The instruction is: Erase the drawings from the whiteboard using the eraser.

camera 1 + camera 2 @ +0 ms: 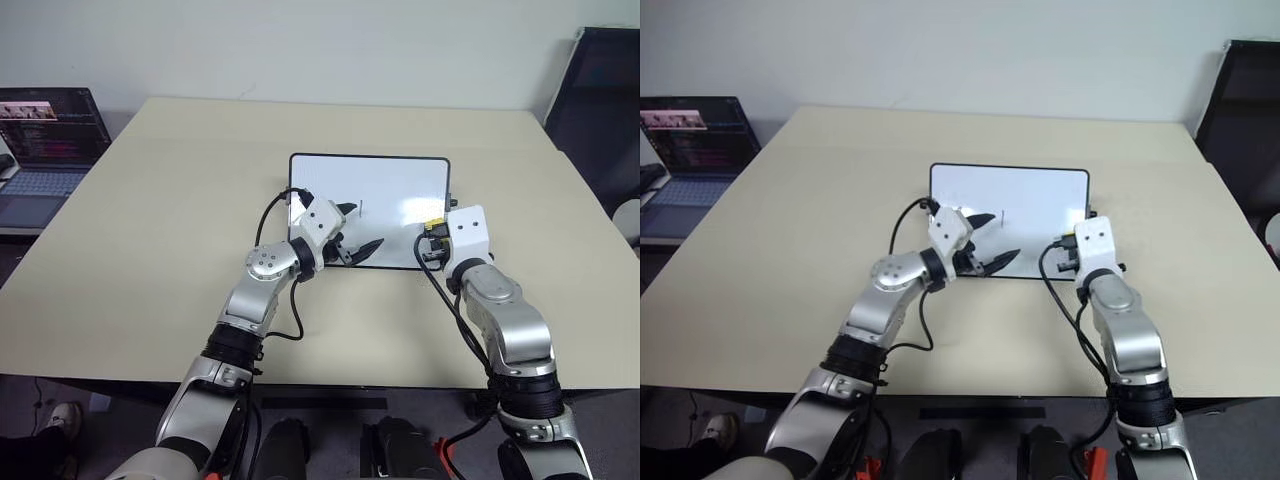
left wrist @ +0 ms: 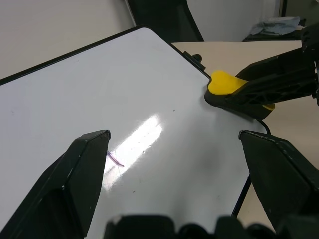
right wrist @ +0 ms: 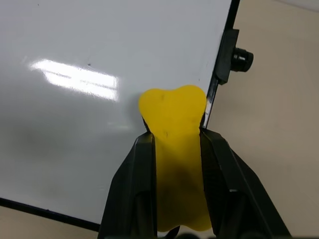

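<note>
The whiteboard (image 1: 390, 185) lies flat on the table, black-framed, with a small knob (image 3: 242, 59) on its right edge. Of the drawings I make out one thin dark stroke (image 1: 361, 208), seen as a purple line (image 2: 115, 159) beside one left finger. My left gripper (image 1: 366, 225) stands open over the board's near left part, nothing between its fingers. My right gripper (image 3: 174, 137) is shut on the yellow eraser (image 3: 174, 117), whose tip rests at the board's right edge near the front corner. The same eraser (image 2: 222, 82) shows in the left wrist view.
The board sits mid-way across a beige table (image 1: 150, 220). An open laptop (image 1: 45, 140) stands on a lower surface at the far left. A black chair (image 1: 600, 110) is at the back right, past the table's corner.
</note>
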`<state>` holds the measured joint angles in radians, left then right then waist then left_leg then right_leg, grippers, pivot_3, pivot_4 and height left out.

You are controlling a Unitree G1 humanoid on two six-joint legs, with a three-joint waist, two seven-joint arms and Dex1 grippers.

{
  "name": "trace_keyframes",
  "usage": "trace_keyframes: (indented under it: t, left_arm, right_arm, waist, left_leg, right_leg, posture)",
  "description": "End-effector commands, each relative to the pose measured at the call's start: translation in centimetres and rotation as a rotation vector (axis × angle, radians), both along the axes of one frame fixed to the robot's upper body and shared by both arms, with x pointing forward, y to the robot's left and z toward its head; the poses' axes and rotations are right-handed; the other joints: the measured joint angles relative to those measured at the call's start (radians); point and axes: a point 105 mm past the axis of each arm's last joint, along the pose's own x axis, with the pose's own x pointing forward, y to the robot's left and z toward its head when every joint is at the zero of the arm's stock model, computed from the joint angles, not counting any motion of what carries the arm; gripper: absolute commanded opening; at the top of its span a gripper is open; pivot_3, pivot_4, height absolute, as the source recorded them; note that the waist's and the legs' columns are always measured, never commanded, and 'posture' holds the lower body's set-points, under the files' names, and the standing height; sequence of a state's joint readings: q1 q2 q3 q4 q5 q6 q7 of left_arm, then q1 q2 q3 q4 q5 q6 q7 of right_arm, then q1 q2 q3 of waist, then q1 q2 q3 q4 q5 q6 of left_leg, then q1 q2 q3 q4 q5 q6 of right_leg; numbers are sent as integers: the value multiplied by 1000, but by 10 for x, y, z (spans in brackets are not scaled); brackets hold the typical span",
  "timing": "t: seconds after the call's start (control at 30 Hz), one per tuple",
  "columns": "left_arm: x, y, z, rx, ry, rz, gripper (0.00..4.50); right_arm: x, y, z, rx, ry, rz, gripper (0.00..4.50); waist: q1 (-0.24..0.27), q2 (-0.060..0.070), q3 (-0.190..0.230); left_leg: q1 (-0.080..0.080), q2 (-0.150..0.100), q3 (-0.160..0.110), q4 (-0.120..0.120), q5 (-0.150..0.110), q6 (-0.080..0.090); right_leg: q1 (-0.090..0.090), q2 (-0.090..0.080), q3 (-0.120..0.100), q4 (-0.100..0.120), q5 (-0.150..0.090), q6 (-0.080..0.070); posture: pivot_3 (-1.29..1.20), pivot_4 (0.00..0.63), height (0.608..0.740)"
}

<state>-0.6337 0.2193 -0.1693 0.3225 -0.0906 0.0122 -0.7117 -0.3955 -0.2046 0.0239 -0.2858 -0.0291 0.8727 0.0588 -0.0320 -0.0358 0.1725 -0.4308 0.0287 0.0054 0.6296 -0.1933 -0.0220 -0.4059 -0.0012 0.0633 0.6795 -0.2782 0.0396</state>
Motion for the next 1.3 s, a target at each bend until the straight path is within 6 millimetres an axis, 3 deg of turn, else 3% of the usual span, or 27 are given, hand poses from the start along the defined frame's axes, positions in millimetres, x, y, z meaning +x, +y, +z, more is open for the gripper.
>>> trace_keyframes:
  t: [0.03,0.3,0.5,0.6,0.8,0.93,1.3]
  left_arm:
    - [-3,-6,16,-15,-56,-26,4500]
    - [-1,-7,16,-12,-60,-29,4500]
    - [-2,-5,19,-20,-72,-16,4500]
    - [-3,2,20,-29,-81,20,4500]
    - [-3,27,9,-55,-48,183,4500]
    - [-9,46,-8,-49,-7,288,4500]
    - [-23,56,-20,-73,32,366,4500]
  right_arm:
    - [-4,-6,-7,-12,31,-26,872]
    - [-4,-5,-1,-9,-1,-12,872]
    - [-3,13,36,45,-206,102,872]
    - [-4,24,43,4,-253,172,872]
    - [0,33,45,2,-266,210,872]
    - [3,44,46,7,-269,241,872]
    - [4,53,45,0,-267,284,872]
  waist:
    - [0,0,0]
    - [0,0,0]
    - [-1,0,0]
    - [-1,0,0]
    - [-3,0,0]
    - [-3,0,0]
    - [1,0,0]
  left_leg:
    - [0,0,0,0,0,0]
    - [0,0,0,0,0,0]
    - [0,-1,0,0,0,0]
    - [0,-1,0,-1,0,0]
    - [0,0,-1,-1,0,0]
    - [0,1,-2,-1,0,0]
    - [0,1,-2,-1,0,0]
  right_leg:
    - [0,0,0,0,0,0]
    - [0,0,0,0,0,0]
    - [0,0,1,0,0,0]
    - [-1,1,0,-1,0,0]
    - [-1,1,1,-1,0,0]
    - [-1,0,1,-1,1,-1]
    - [-1,-2,1,-1,1,-2]
  posture:
    - [0,150,740]
    - [0,150,740]
    - [0,150,740]
    - [0,150,740]
    - [0,150,740]
    - [0,150,740]
    - [0,150,740]
